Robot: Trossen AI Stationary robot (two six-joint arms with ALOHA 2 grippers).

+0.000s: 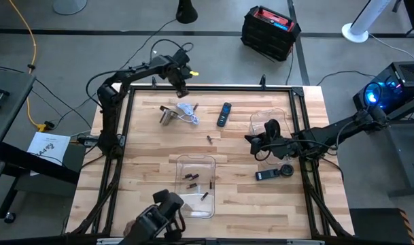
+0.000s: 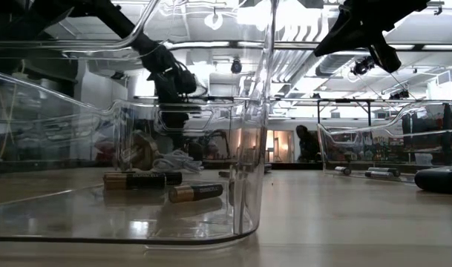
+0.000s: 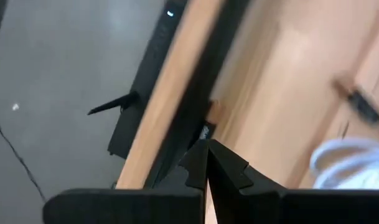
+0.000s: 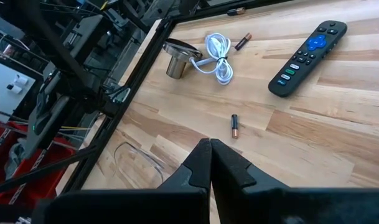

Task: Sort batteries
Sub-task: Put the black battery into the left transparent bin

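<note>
Several batteries lie on the floor of a clear bin near the table's near edge; the low view shows two of them close up. One loose battery lies on the wood mid-table. Another lies by the white cable. My right gripper is shut and empty, hovering above the table to the right of the mid-table battery. My left gripper is shut and empty, raised over the table's far edge.
A black remote and a silver cylinder with a white cable lie toward the far side. A second clear bin stands right of centre. Two black gadgets lie near it. A black frame rims the table.
</note>
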